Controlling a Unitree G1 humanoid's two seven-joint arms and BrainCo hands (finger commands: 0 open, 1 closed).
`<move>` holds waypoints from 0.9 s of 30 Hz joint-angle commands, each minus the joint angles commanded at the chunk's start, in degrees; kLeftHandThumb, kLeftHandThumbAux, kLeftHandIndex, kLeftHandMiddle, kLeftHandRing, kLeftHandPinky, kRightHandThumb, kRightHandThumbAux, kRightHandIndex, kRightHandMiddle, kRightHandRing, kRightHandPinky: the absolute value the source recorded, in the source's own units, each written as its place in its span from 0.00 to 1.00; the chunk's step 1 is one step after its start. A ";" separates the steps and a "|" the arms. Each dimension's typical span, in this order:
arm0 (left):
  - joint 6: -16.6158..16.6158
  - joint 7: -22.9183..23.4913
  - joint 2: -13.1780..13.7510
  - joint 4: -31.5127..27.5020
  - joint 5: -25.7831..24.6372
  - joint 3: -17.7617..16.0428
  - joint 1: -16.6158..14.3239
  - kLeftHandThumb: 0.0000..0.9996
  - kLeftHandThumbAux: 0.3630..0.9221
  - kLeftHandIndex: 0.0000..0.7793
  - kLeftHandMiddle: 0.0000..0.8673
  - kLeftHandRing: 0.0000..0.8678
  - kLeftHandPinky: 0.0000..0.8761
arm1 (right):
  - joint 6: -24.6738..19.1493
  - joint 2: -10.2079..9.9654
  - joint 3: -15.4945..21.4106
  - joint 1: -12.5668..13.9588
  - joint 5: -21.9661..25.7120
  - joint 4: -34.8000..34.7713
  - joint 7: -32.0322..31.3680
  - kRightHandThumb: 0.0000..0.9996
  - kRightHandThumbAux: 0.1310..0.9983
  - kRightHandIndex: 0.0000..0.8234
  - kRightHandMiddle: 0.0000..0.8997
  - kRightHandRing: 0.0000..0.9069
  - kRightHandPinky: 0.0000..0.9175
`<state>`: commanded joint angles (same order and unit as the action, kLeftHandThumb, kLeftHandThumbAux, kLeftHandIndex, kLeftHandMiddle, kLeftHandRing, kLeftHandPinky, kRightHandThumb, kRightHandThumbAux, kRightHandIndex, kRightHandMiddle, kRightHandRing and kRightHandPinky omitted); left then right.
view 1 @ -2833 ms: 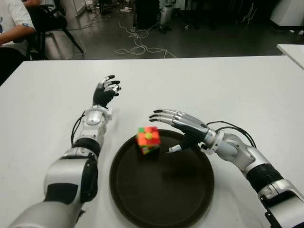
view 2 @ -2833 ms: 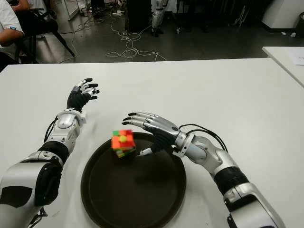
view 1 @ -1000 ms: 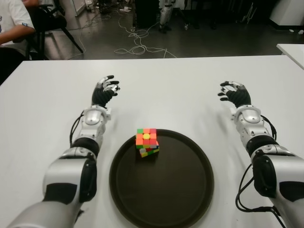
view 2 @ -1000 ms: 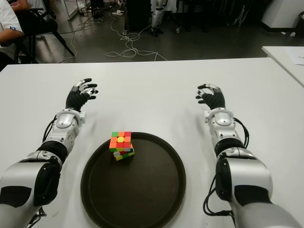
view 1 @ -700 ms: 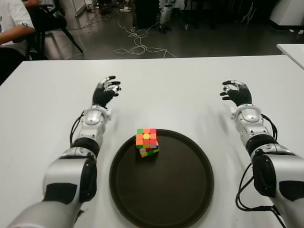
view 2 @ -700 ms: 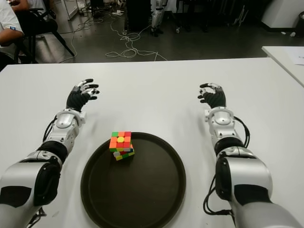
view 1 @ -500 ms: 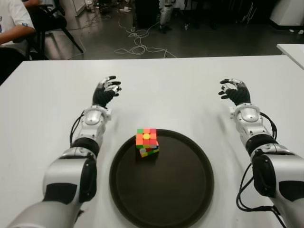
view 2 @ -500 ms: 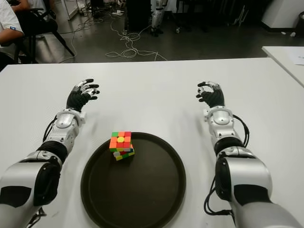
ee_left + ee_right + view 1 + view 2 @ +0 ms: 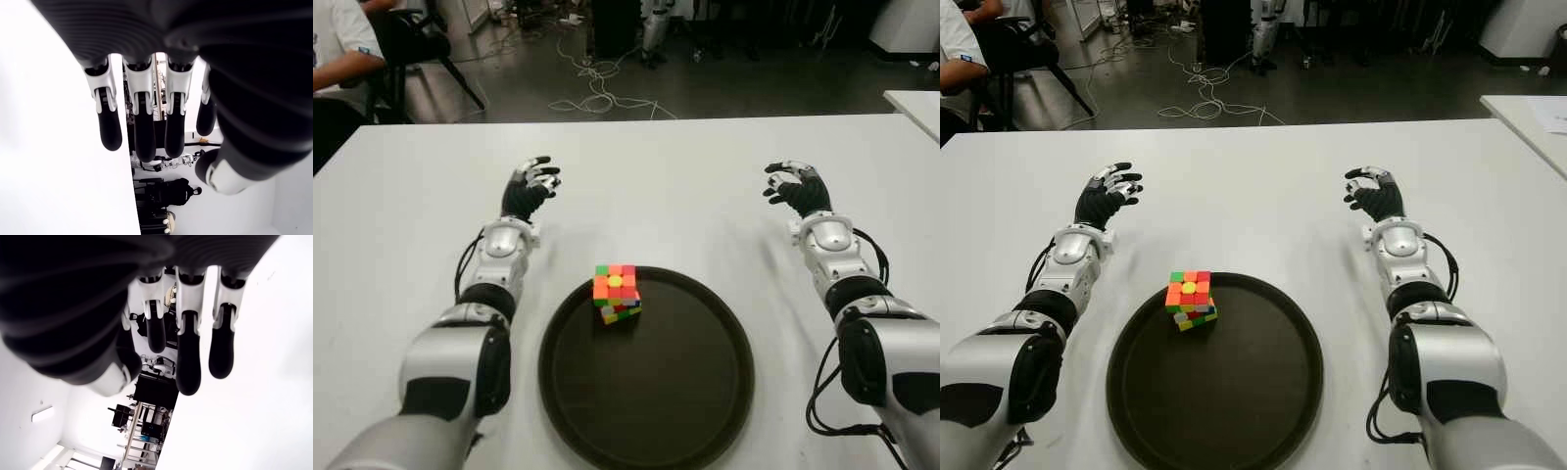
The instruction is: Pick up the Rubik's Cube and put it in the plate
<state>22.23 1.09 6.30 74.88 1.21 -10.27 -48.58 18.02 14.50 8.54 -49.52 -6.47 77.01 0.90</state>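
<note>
Sitting in one plate [image 9: 705,411]: one Rubik's Cube [image 9: 617,293] | left hand [image 9: 530,189], right hand [image 9: 798,188]: both relaxed, empty

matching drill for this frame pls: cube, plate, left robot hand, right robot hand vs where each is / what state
Things:
1. Rubik's Cube
2. plate
3. left robot hand
4. right robot hand

Places or states:
A. dark and round, on the white table between the two arms
B. open and holding nothing, over the table on the right of the plate
C. inside the plate, by its far left rim
D. open and holding nothing, over the table on the left of the plate

Pairs: 1-C, 2-A, 3-D, 4-B
</note>
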 joint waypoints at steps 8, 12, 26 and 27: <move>-0.30 0.61 -0.11 0.10 -0.26 -0.24 -0.18 0.39 0.64 0.28 0.35 0.34 0.33 | -0.12 -0.36 0.44 0.03 0.37 0.05 -1.10 0.69 0.68 0.51 0.52 0.55 0.55; -0.53 0.63 -0.19 0.15 -0.24 -0.24 -0.27 0.39 0.65 0.29 0.35 0.34 0.34 | 0.02 -0.59 0.59 0.13 0.37 0.09 -1.37 0.69 0.68 0.51 0.52 0.55 0.55; -0.88 1.72 -0.54 0.17 -0.91 -0.77 -0.24 0.42 0.66 0.27 0.33 0.34 0.35 | 4.22 -3.34 -1.08 1.00 -0.21 -0.84 -2.16 0.69 0.68 0.51 0.53 0.55 0.57; -0.99 1.69 -0.54 0.19 -0.90 -0.78 -0.28 0.42 0.67 0.27 0.33 0.34 0.35 | 4.35 -3.23 -0.98 0.99 -0.06 -0.80 -2.60 0.69 0.68 0.51 0.52 0.55 0.58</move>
<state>21.24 2.78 5.76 75.07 0.31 -11.05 -48.87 22.37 11.27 7.56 -48.53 -6.53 76.21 -1.71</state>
